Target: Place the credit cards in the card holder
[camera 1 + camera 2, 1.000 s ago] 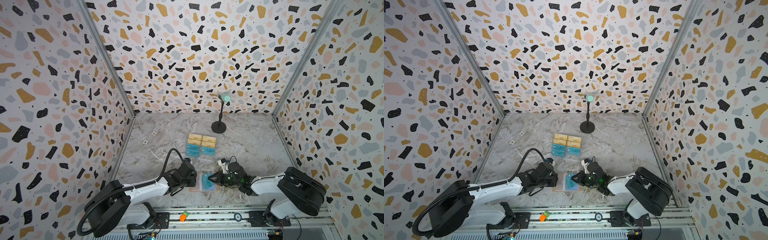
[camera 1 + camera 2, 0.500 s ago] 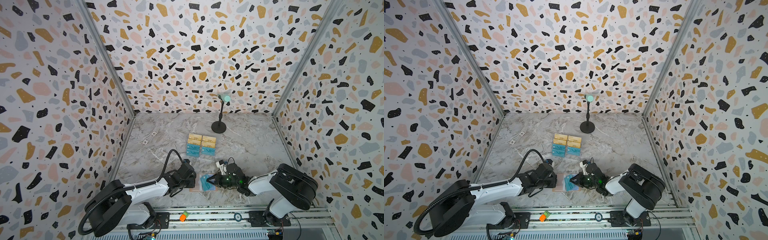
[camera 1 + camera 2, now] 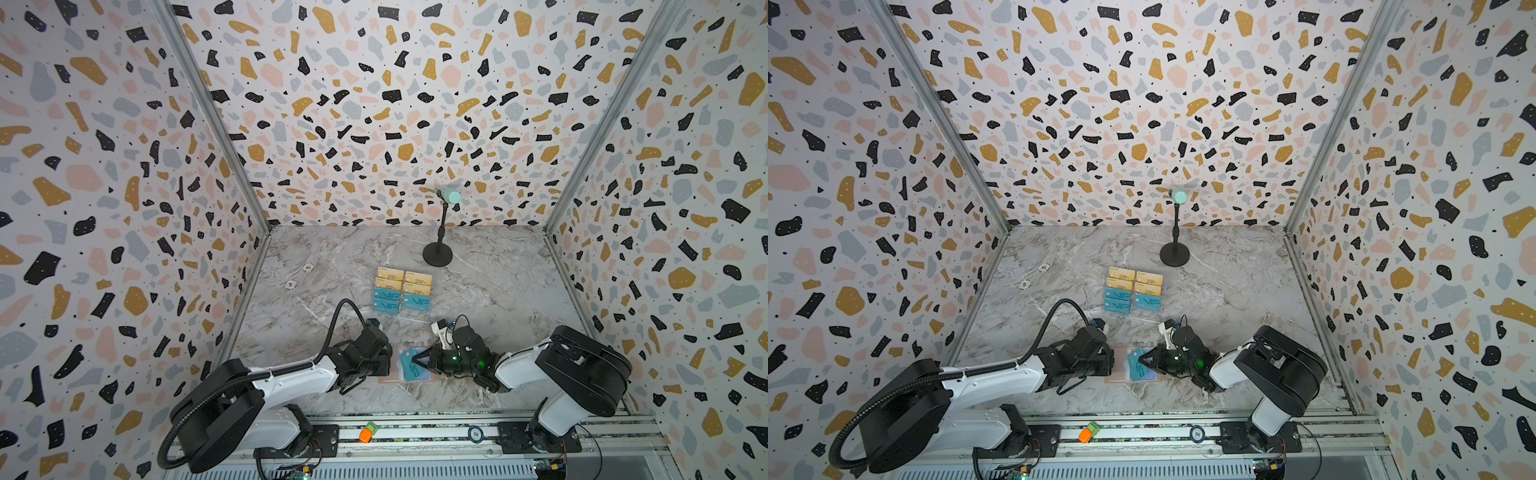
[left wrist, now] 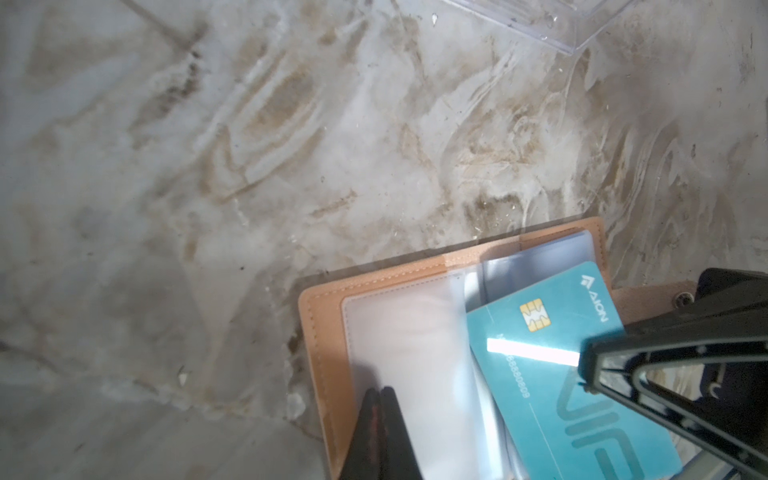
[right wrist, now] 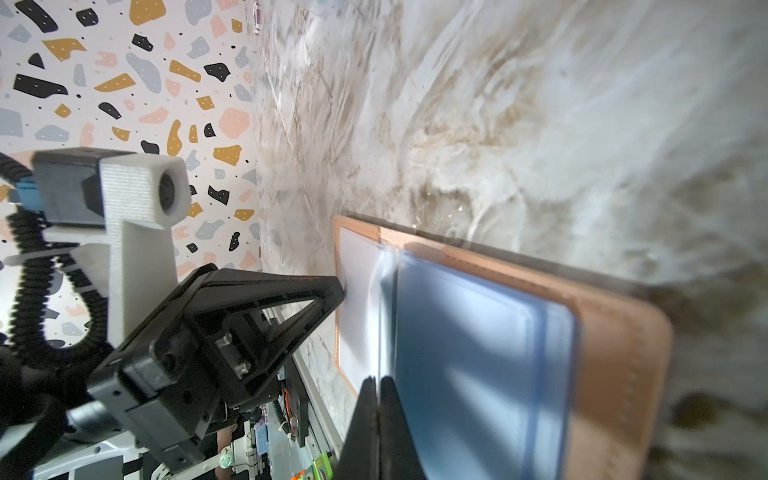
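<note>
We are mid-insertion. The right gripper [image 4: 588, 365], pinched on a teal card [image 4: 552, 399], holds it skewed over the open card holder [image 4: 328, 332] near the table's front edge. The left gripper [image 4: 380, 392], fingers together and empty, appears to pin the opposite sleeve. Next we probably must square the card to a sleeve mouth, then slide it in.
</note>
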Available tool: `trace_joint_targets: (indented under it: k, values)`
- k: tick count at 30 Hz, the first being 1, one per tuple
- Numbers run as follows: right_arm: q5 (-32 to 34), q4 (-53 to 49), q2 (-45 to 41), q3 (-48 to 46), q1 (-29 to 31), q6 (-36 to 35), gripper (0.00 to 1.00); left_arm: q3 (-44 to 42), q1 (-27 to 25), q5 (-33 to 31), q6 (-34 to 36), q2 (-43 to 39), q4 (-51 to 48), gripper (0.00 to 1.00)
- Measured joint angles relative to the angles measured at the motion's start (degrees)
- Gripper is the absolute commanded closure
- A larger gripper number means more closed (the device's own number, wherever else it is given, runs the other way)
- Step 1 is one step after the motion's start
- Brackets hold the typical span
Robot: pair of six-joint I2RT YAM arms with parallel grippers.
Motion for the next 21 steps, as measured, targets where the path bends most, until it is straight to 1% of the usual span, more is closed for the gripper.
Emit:
trace_joint_targets:
  k: [8, 21]
  values:
    - [0.00, 1.92, 2.29, 0.00, 0.15, 0.00, 1.00, -0.02, 0.00, 0.00, -0.13, -0.02, 0.02, 0.99]
    - [-0.02, 2.71, 2.34, -0.52, 1.79, -0.02, 1.00, -0.31, 0.00, 0.00, -0.66, -0.13, 0.39, 1.00]
